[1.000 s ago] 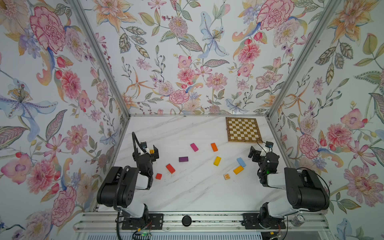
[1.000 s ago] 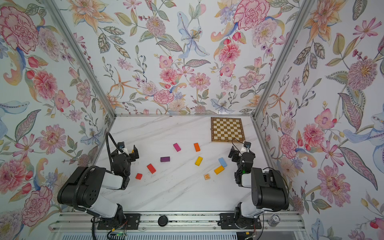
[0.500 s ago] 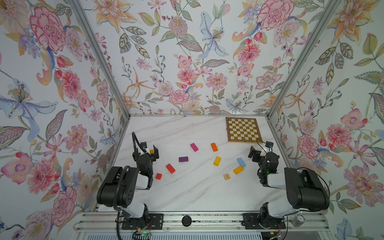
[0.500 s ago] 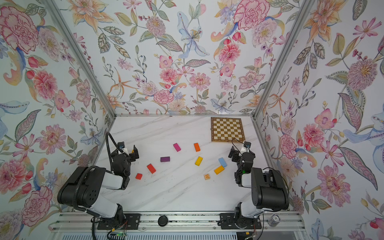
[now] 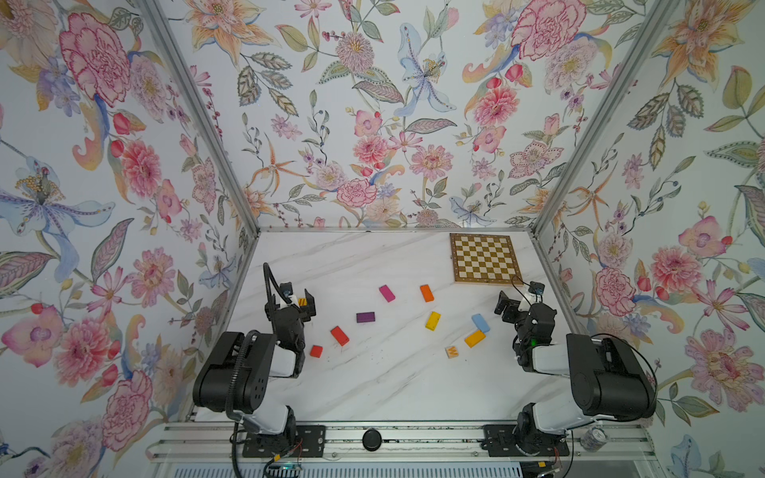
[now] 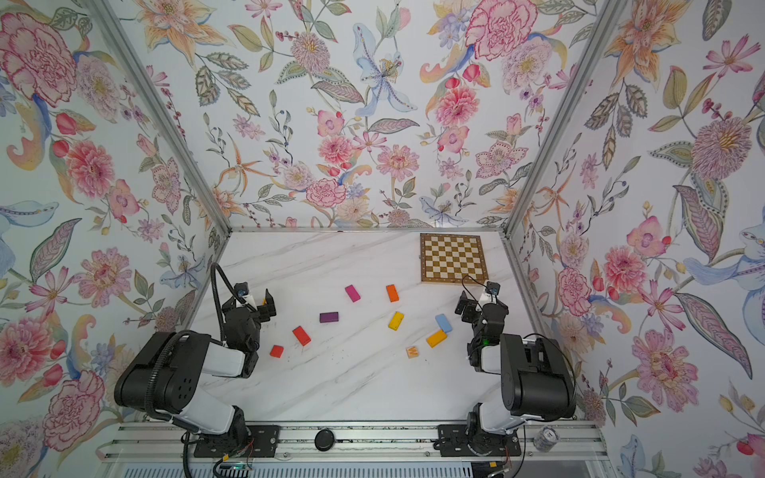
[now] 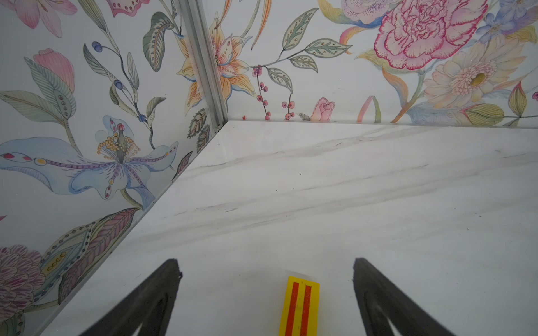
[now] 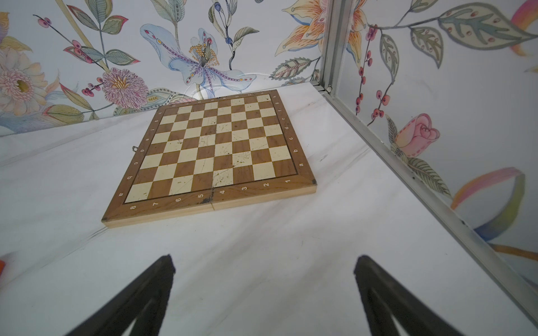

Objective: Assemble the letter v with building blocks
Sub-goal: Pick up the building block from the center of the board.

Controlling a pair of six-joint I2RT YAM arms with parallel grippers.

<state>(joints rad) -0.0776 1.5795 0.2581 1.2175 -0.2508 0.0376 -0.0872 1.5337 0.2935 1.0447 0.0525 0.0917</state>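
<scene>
The building blocks lie scattered and apart on the white marble table; no letter v shows. In both top views I see a magenta block [image 5: 386, 293], orange [image 5: 427, 293], purple [image 5: 365, 317], yellow [image 5: 433, 320], light blue [image 5: 480, 323], amber [image 5: 475, 338], red [image 5: 339, 335], a red cube [image 5: 316, 351] and a W cube [image 5: 452, 351]. My left gripper [image 5: 301, 301] [image 7: 266, 267] stands open above a yellow red-striped block [image 7: 300, 308], touching neither finger. My right gripper [image 5: 513, 300] [image 8: 265, 264] is open and empty, near the light blue block.
A brown-and-cream chessboard [image 5: 484, 258] [image 8: 215, 151] lies flat at the back right, just beyond the right gripper. Floral walls close in the table on three sides. The left gripper is close to the left wall [image 7: 87, 180].
</scene>
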